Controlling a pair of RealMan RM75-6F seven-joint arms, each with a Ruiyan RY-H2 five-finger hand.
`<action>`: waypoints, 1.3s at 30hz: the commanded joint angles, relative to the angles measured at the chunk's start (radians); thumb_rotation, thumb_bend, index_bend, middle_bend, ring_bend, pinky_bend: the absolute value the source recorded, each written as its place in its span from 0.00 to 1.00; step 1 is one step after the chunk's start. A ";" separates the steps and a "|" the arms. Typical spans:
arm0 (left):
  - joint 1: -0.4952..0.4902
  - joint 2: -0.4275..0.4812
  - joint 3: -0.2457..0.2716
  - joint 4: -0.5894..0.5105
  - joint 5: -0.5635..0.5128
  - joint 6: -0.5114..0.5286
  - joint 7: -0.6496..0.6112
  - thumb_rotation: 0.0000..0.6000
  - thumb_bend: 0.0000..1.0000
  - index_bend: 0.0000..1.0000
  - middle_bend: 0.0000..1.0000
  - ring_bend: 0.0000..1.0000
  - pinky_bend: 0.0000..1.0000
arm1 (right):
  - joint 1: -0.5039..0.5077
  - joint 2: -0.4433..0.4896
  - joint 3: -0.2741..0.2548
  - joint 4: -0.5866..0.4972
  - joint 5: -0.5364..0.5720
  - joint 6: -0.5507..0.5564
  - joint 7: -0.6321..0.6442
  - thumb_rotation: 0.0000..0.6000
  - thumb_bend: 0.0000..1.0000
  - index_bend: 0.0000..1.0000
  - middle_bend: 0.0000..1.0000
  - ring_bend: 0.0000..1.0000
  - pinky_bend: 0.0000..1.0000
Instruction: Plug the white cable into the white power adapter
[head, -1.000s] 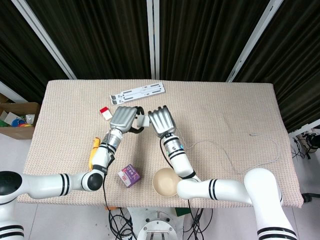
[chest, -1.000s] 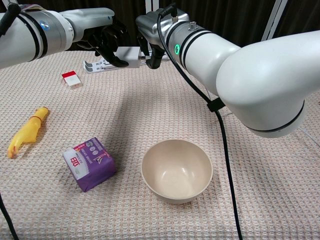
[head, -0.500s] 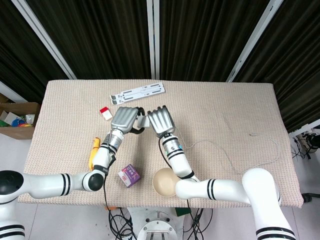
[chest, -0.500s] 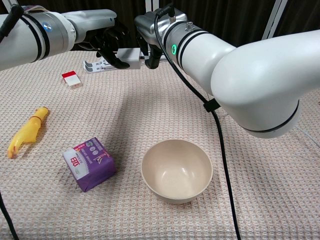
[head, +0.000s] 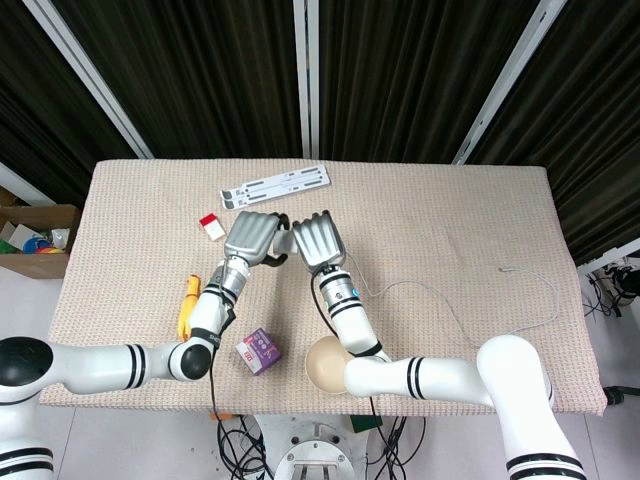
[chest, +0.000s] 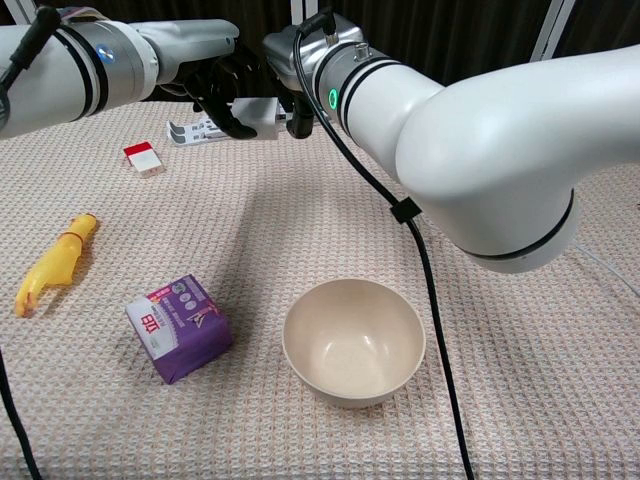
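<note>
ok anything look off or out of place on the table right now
Nothing spilled or damaged. The bowl stands upright and empty; the purple packet and yellow toy lie apart. The white cable trails loosely toward the table's far right edge, the only untidy bit.

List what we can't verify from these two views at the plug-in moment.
- Plug seating: in the head view the backs of the left hand and right hand cover the joint; in the chest view the right hand's dark fingers hide the plug end.
- White block-shaped power adapter: port side hidden by fingers, chest view.
- Thin white cable: the stretch nearest the right hand is hidden under it, head view.
</note>
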 joint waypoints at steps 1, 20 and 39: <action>-0.003 -0.002 0.003 0.001 -0.003 -0.003 0.005 0.91 0.22 0.60 0.54 0.73 0.97 | 0.005 -0.004 0.002 0.006 0.005 0.000 -0.004 1.00 0.74 0.72 0.58 0.46 0.50; 0.002 -0.007 0.006 0.015 0.003 -0.012 -0.026 0.91 0.22 0.60 0.54 0.73 0.97 | 0.014 -0.023 -0.002 0.030 0.007 -0.001 0.004 1.00 0.42 0.53 0.51 0.43 0.47; 0.014 0.005 0.013 0.013 0.023 -0.013 -0.038 0.91 0.22 0.60 0.54 0.73 0.97 | -0.012 0.007 -0.010 0.002 0.013 0.016 0.011 1.00 0.38 0.59 0.48 0.40 0.48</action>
